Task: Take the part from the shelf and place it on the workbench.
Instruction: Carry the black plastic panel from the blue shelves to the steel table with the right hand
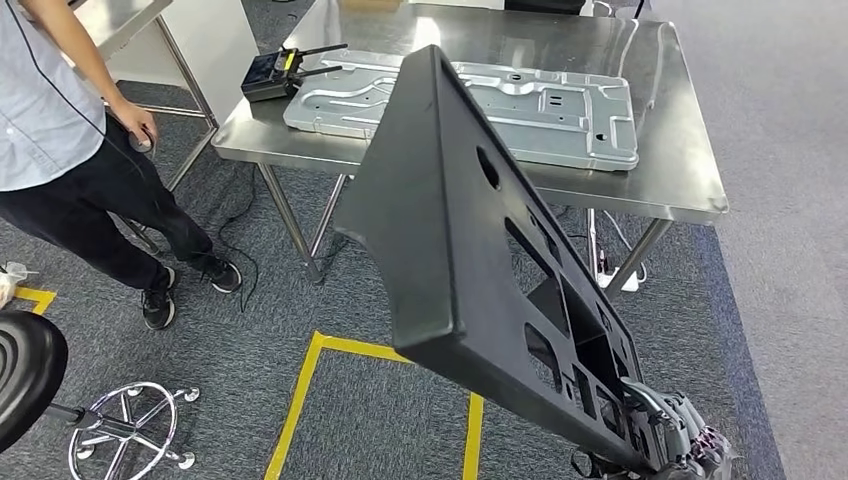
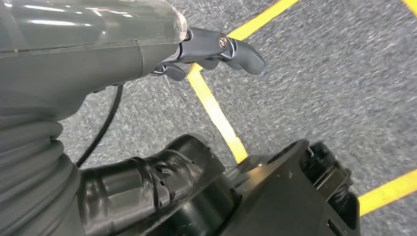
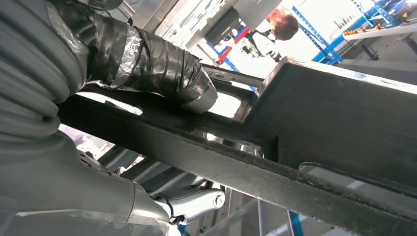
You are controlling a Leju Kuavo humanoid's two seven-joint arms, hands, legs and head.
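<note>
**Black part held aloft before the steel worktop**

Gripping the black part [image 1: 470, 250] at its lower end, the right hand [image 1: 670, 430] is seen low in the head view; its fingers [image 3: 162, 73] are closed around a bar of the part's frame, as shown from the right wrist. The part is tilted up, short of the worktop [image 1: 680, 120], on which a grey metal panel [image 1: 480, 100] and a black radio unit [image 1: 272, 76] lie. No legible writing is visible. The left hand [image 2: 211, 49] is shown over carpet and yellow floor tape [image 2: 216, 113], fingers loosely extended, nothing held. A person [image 1: 60, 130] stands beside a stool [image 1: 30, 370].
</note>
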